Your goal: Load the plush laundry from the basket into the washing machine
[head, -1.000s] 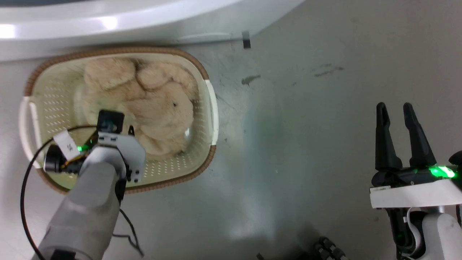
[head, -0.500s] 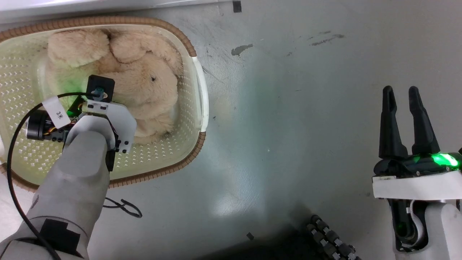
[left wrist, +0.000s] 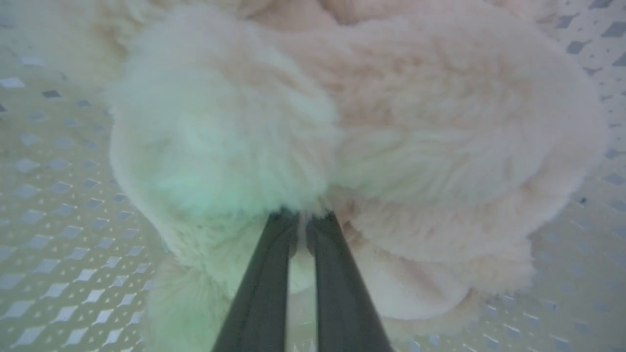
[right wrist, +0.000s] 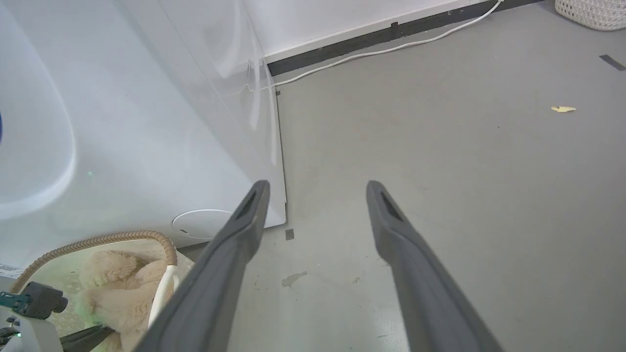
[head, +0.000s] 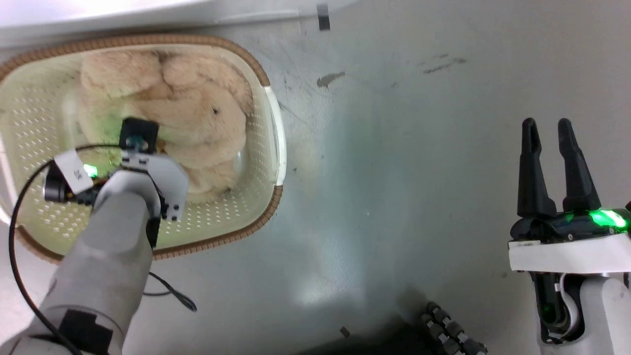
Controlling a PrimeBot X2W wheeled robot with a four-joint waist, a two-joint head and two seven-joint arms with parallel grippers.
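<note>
The plush laundry (head: 197,123), a shaggy cream-beige bundle, lies in the basket (head: 273,148), which stands on the floor at the left against the washing machine (head: 98,19). My left arm reaches down into the basket, its wrist hiding the fingers there. In the left wrist view my left gripper (left wrist: 302,220) has its two fingers nearly together, tips sunk in the fur of the plush laundry (left wrist: 415,122). My right gripper (head: 547,125) hovers open over bare floor at the lower right, far from the basket. The right wrist view shows that gripper (right wrist: 317,188) open, with the washing machine (right wrist: 122,122), basket (right wrist: 98,239) and plush laundry (right wrist: 117,288) to its left.
Grey floor spreads between the basket and my right arm, with a black tape mark (head: 323,22) and a dark stain (head: 330,79). A black cable (head: 167,291) trails beside my left forearm. A white cord (right wrist: 391,49) runs along the far wall, near a woven basket (right wrist: 592,10).
The head camera has shifted, so the basket sits more to the left and higher than a second ago. My left gripper stays down at the plush. The right gripper has barely moved.
</note>
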